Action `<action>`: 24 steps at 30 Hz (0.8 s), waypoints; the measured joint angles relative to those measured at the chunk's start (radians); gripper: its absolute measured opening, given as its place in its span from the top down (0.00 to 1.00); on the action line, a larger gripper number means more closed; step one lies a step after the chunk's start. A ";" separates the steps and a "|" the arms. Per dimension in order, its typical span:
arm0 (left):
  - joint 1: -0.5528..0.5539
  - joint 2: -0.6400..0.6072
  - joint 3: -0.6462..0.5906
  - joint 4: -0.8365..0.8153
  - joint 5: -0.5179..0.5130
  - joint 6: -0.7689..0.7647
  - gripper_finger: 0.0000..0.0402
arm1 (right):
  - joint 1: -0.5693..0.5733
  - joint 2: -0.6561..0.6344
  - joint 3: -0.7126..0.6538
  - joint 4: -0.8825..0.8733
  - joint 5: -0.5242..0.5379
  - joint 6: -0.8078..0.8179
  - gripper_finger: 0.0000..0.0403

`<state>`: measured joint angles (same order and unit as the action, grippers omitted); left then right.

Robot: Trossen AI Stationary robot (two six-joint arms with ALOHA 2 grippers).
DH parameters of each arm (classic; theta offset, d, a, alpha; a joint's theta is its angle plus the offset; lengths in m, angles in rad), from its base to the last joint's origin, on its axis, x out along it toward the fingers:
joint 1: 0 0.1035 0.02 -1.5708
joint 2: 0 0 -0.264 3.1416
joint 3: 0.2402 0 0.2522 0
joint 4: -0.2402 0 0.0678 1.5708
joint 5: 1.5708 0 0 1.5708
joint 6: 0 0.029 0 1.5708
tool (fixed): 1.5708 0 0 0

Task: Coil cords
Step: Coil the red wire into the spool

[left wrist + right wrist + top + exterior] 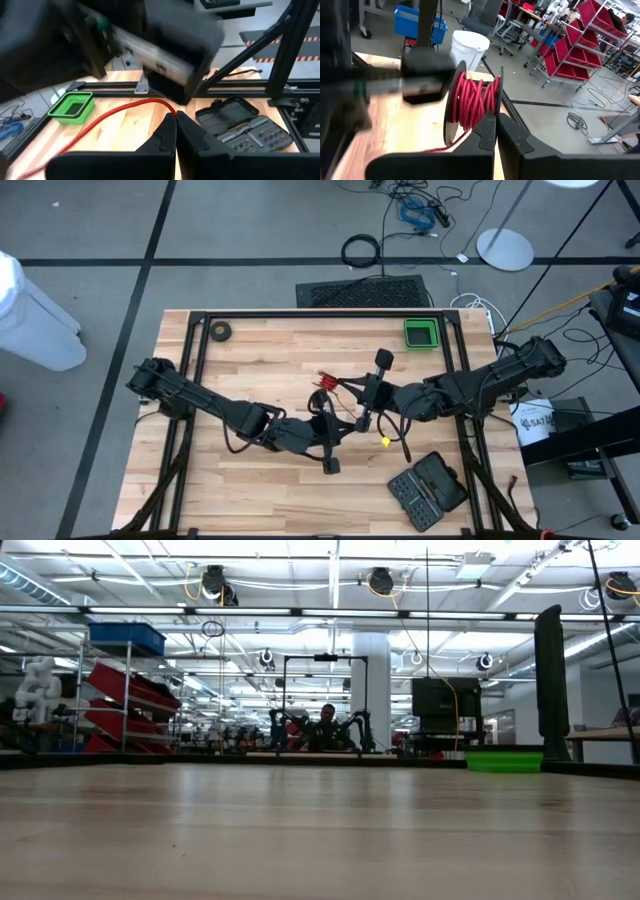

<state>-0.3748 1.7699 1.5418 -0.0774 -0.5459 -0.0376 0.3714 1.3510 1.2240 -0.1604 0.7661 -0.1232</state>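
Both grippers (322, 402) (368, 395) meet mid-table at red cord (330, 382).

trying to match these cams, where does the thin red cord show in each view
High view: thin red cord at table centre, between both grippers.
Low view: not in it.
Left wrist view: it arcs across the wood to the shut left gripper.
Right wrist view: wound on the round black reel, by the shut right gripper.
Shared landmark: green square tray, also in the left wrist view.
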 joint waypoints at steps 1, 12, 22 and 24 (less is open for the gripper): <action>0.000 0.000 0.019 -0.026 0.000 0.000 1.00 | 0.000 0.000 0.000 -0.001 -0.001 0.000 1.00; -0.021 -0.002 0.195 -0.308 -0.074 -0.022 1.00 | 0.002 0.001 0.000 -0.045 -0.026 0.004 1.00; -0.034 -0.002 0.330 -0.644 -0.163 -0.164 1.00 | 0.002 0.001 0.000 -0.058 -0.068 0.010 1.00; -0.049 -0.002 0.343 -0.650 -0.163 -0.160 1.00 | 0.002 0.001 0.000 -0.063 -0.067 0.011 1.00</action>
<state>-0.4233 1.7679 1.8850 -0.7277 -0.7090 -0.1972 0.3733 1.3521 1.2236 -0.2238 0.6991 -0.1127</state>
